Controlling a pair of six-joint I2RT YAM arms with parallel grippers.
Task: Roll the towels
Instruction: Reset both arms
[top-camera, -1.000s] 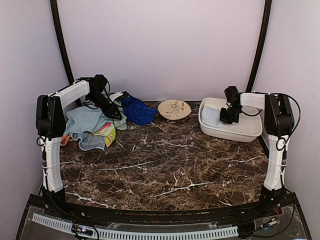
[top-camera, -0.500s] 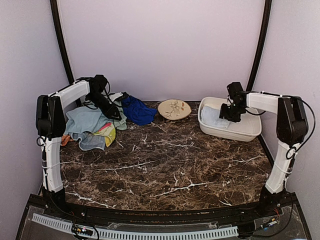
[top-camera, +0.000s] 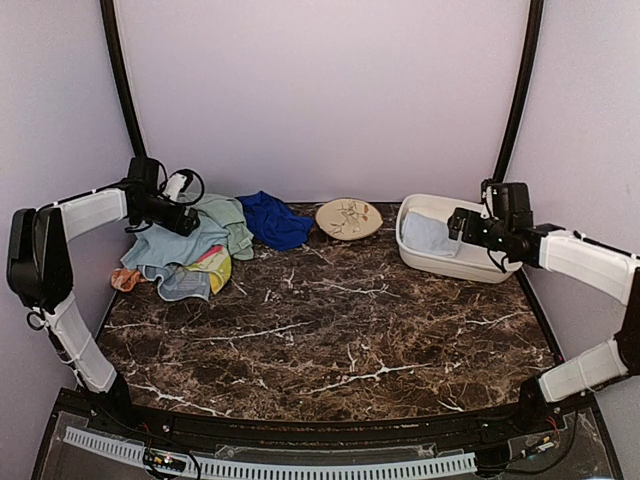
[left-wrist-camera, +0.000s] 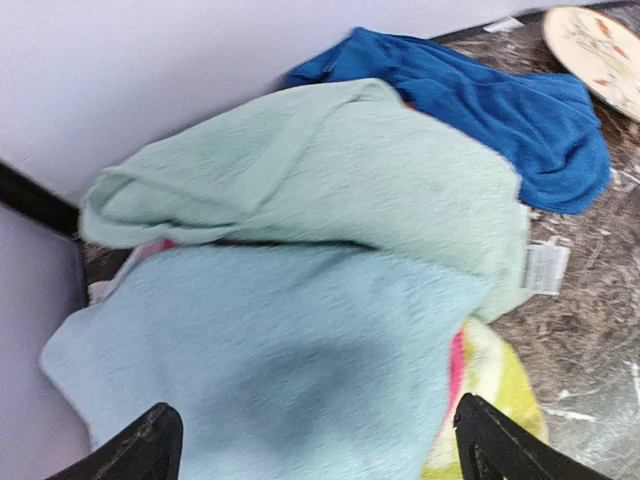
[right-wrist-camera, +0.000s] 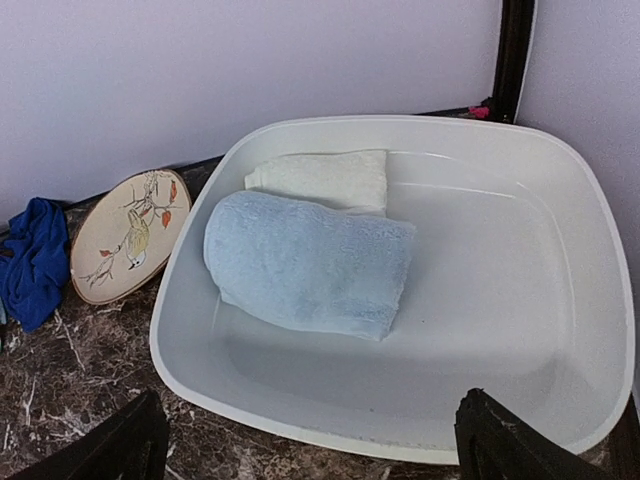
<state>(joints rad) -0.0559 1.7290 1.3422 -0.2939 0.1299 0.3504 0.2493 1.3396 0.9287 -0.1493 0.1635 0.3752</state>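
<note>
Top external and wrist views: towels heaped in layers, both claws empty

Risk, as I judge it: the loose towels lie heaped at the far left of the table, overlapping. The far edge of the light blue towel drapes over the pale green towel. The yellow towel peeks out beneath both, and the royal blue towel lies just beside the green one. A pinch here could catch two layers at once, or drag the whole heap instead of freeing one cloth. The heap sits near the wall, so there is little room to spread a towel flat.

Left claw: fingers spread wide, over the light blue towel, holding nothing. Cannot tell whether the tips touch cloth.

Right claw: fingers wide apart, empty, at the near rim of the tub. Inside the tub lie a rolled blue towel and a cream roll, touching. The plate sits just beside the tub.
</note>
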